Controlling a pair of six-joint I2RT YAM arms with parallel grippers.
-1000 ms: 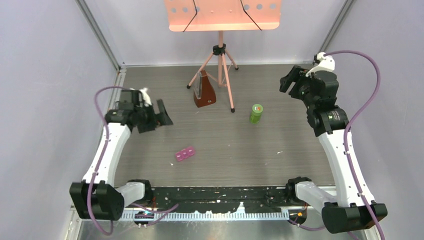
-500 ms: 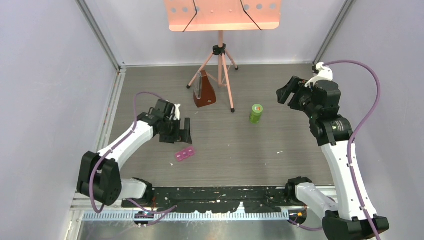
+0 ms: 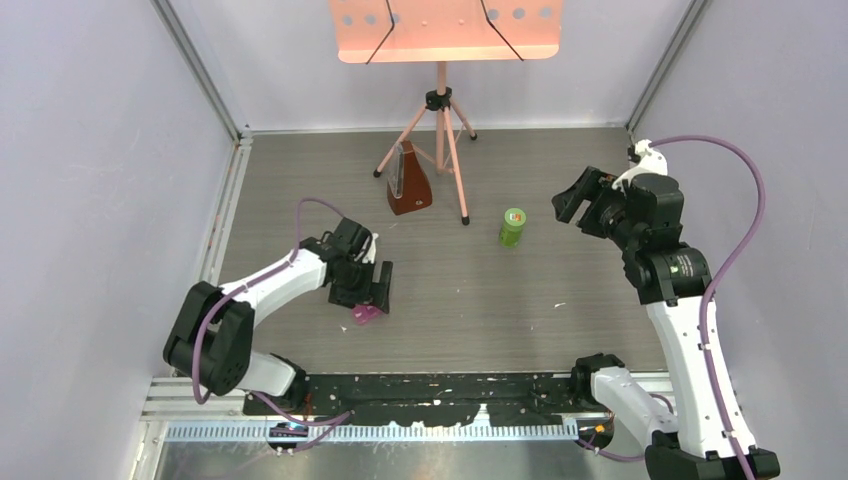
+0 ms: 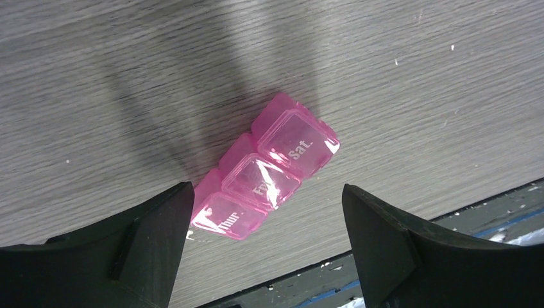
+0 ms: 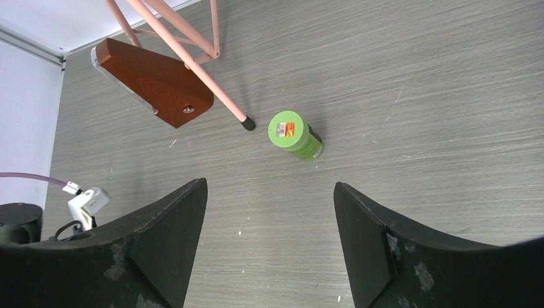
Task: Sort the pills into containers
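The pill box (image 4: 266, 173) lies flat on the table (image 3: 480, 290), near its front edge and to the left of the middle. It has three compartments in a row, marked Thur, Fri and Sat, and all three lids look closed. I can find no pills in any view; perhaps they are in the bottle (image 5: 295, 135), but this is only a guess.

The left gripper (image 4: 266, 191) hangs over the box with its jaws wide apart and nothing in them. One finger is just beside the Thur end; I cannot tell if it touches.

The box lies diagonally between the fingers. If the jaws close like this, they will probably press on corners, and the light box may turn or slide toward the table edge. The smooth plastic may also slip out.

The right gripper (image 5: 269, 186) is far away, high above the table, released and empty, and looks down at the bottle.

Count: one box, one green bottle, one metronome (image 5: 154, 90), one stand (image 3: 440, 100), two grippers, zero pills seen.
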